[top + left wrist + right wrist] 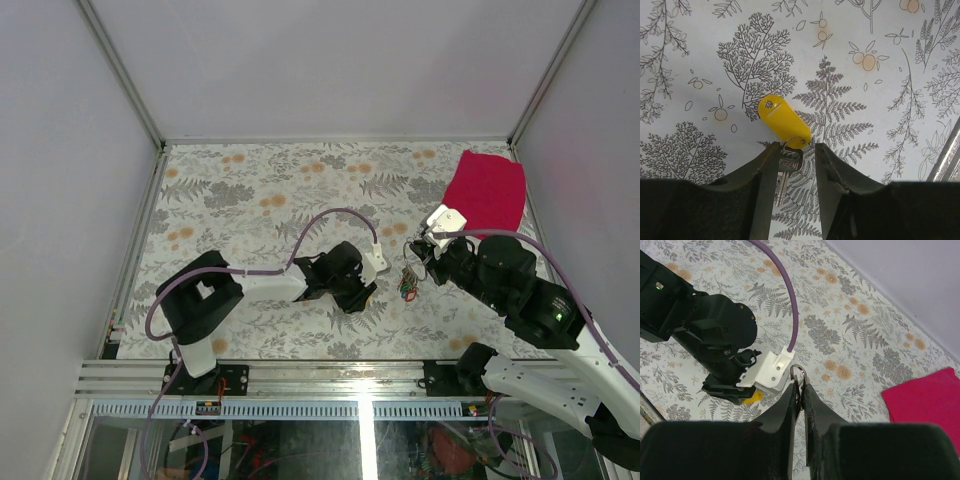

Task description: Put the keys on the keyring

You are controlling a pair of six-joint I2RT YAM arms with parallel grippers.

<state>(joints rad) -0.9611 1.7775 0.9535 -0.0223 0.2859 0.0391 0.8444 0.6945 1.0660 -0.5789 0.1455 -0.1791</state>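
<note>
Left hand [796,146] spread, straddling silver key [788,169]; yellow tag [784,120] at 12 o'clock. Right hand [800,390] pinching keyring [798,372]; coloured keys [408,286] apparently dangling beneath.

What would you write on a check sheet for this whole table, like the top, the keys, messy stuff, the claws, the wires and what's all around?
Surface: flowery tablecloth, lying flat.
Job's things: silver key with yellow tag on the cloth; keyring in the right claw; coloured keys bunched beside that claw.
Clutter: red cloth at the far right corner.
Claws: left claw open, straddling the silver key; right claw shut on the keyring.
Cables: a purple cable loops off each claw.
Surroundings: grey walls; metal rail at the near edge.
</note>
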